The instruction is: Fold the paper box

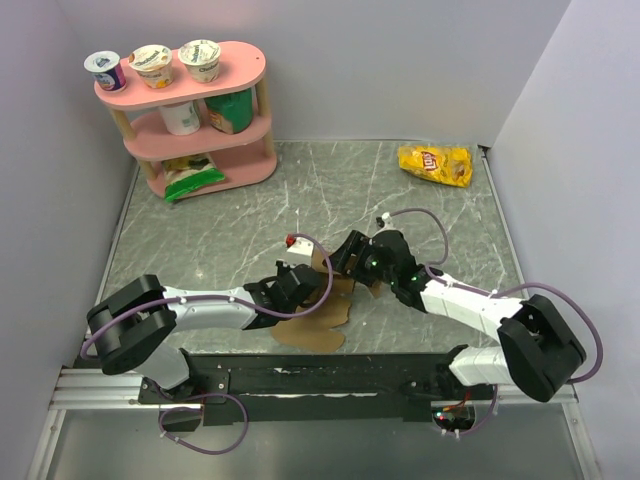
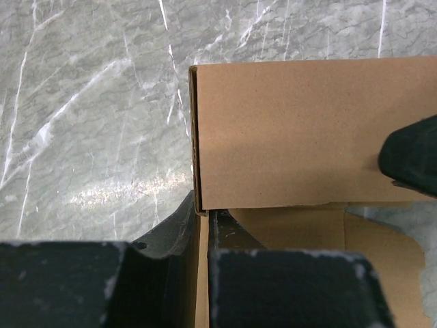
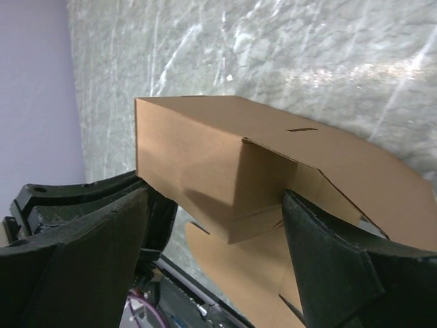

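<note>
Paper box [image 3: 205, 147] noted part-folded, one wall pinched between closed left fingers [image 2: 300, 287], right fingers [image 3: 334, 273] spread open either side.

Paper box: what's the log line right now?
paper box: partly folded | left gripper: shut on its panel | right gripper: open around it

Plain brown paper box [image 3: 205, 150], half folded. One part standing up as a small square shape with flat sides and sharp edges. Thin slot [image 3: 300, 128] cut in the top side. Rest lying flat on the grey surface [image 1: 250, 200], round flaps [image 1: 318, 335] poking toward the near edge. One thin wall pinched in the left pincer [image 2: 203, 236]. Near the middle front of the surface.
</note>
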